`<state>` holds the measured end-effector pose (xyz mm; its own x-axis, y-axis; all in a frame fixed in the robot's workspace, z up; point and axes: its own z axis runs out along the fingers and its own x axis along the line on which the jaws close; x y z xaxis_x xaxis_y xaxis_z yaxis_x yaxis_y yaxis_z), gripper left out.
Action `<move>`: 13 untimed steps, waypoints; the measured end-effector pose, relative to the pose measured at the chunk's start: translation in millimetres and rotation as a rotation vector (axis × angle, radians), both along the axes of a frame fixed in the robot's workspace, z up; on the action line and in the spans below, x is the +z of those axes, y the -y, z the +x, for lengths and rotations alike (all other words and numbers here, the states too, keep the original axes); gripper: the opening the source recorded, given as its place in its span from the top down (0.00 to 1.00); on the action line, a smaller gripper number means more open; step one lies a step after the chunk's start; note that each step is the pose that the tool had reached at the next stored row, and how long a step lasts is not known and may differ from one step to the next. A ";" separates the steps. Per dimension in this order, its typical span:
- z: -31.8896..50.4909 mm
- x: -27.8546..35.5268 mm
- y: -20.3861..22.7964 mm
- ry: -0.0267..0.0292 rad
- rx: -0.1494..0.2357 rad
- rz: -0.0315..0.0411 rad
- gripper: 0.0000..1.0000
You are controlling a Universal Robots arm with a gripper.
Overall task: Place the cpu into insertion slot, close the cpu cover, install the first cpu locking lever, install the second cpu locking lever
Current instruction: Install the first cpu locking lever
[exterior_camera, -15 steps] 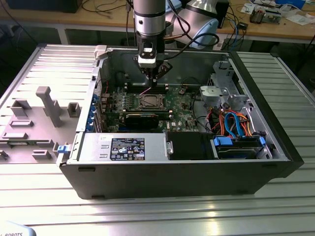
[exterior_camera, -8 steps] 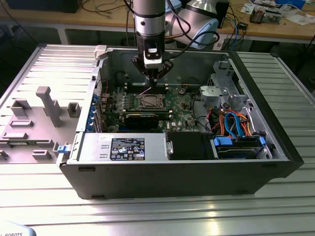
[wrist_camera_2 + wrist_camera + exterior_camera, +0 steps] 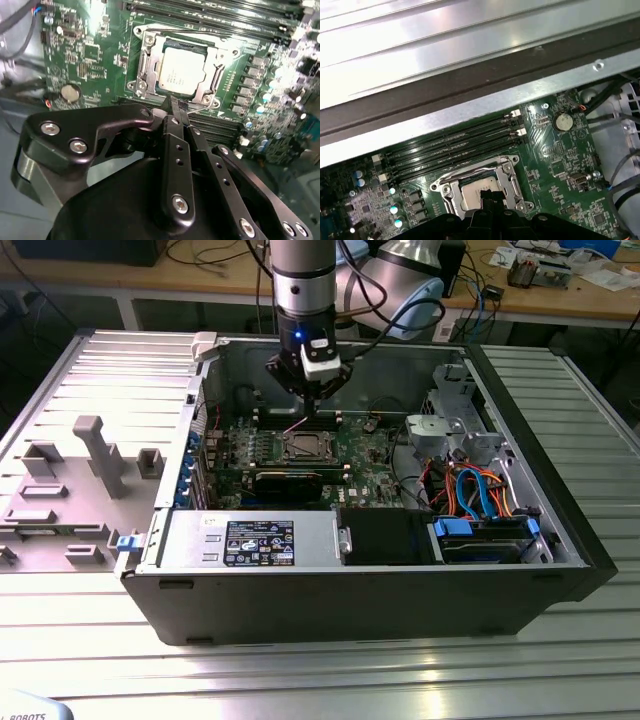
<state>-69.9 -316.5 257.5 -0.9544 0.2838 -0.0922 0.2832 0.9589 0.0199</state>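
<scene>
black linkage arms of the one gripper take up the near part of the second wrist view, and its two fingers lie pressed together with no gap between them, clenched on nothing that can be seen; their tips hover just at the edge of the insertion slot, beside a thin wire lever, and whether they touch it cannot be told. one cpu shows, a small flat square with a pale silver-grey top carrying faint print, lying level inside the slot. one cpu cover, a thin silvery frame with a cut-out middle, lies down flat around the chip, so the chip's top shows through the opening. a second thin wire lever runs along the far side of the socket. in the first wrist view the cpu again sits in its silvery frame beside four long black memory slots, with a round coin battery further along the green circuit board. in the exterior view the gripper hangs straight down from the arm inside the one open computer case, just above the socket on the board, and a grey fixture tray lies outside the case toward the exterior view's left.
</scene>
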 end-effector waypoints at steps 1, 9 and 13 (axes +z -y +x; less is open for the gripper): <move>0.0 -0.4 0.0 0.0001 0.028 0.0001 0.89; 1.0 -1.8 0.0 -0.0059 0.175 0.0010 0.89; 3.3 -2.2 0.0 -0.0321 0.178 0.0043 0.89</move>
